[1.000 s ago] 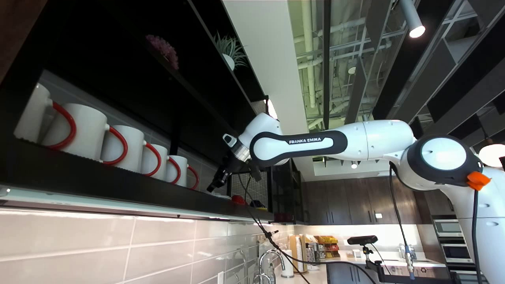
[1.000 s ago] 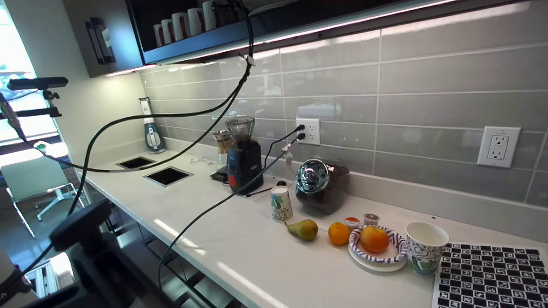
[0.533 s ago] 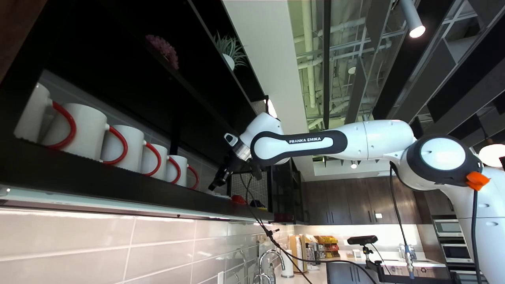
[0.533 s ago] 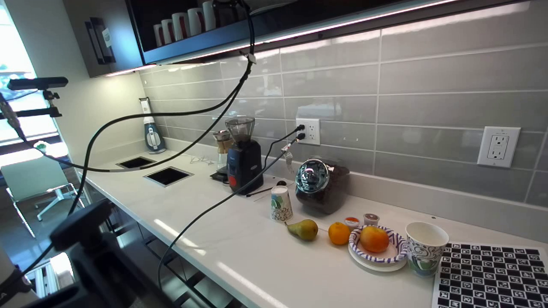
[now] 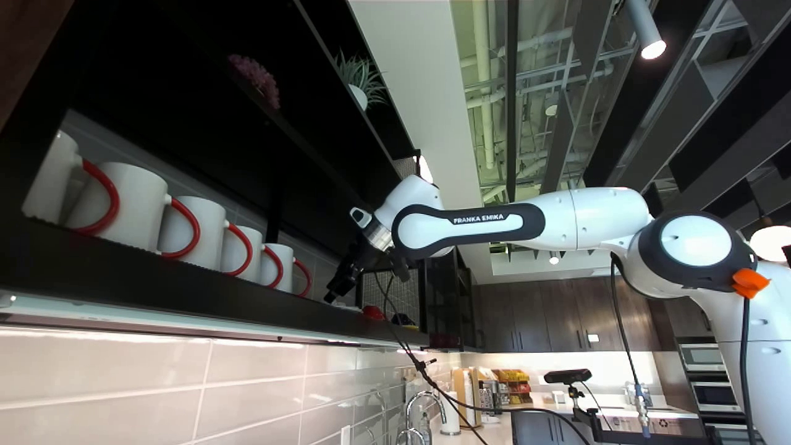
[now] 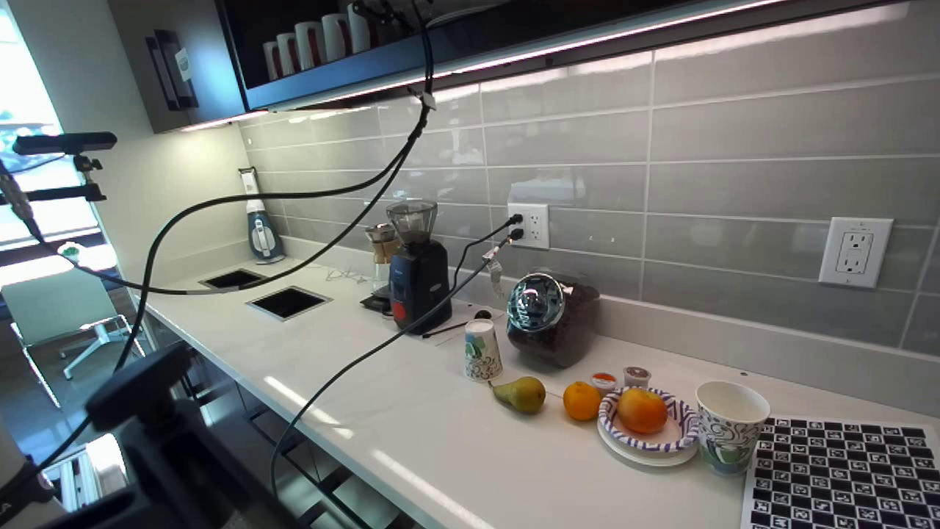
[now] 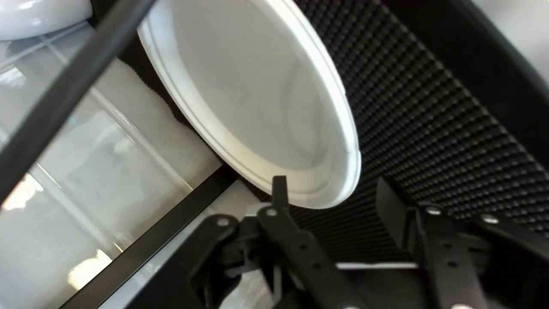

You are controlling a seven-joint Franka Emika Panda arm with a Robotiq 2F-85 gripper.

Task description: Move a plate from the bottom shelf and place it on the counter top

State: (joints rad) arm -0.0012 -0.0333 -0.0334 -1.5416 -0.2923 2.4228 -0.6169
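Observation:
A pale oval-looking plate (image 7: 253,81) fills the upper middle of the wrist view, lying on the ribbed black liner of the bottom shelf (image 7: 411,120). In an exterior view the plate (image 5: 347,307) is a thin whitish sliver on the bottom shelf (image 5: 235,303). My gripper (image 7: 330,182) stands open at the plate's near rim, its jaws well apart. The left fingertip (image 7: 279,186) overlaps the rim in the picture; whether it touches cannot be told. The right finger stands clear of the rim over the liner. Below the shelf runs the white counter top (image 6: 411,433).
Several white mugs (image 5: 131,201) with red handles line the shelf beside my gripper, and a red object (image 5: 373,313) lies beyond it. Cables (image 6: 294,197) hang from the arm. On the counter are a pear (image 6: 520,394), a patterned bowl (image 6: 687,415) and paper cups (image 6: 731,415).
My gripper's fingers look more spread than half a second ago, and its tip sits at about the same height. The rest of the arm has hardly moved.

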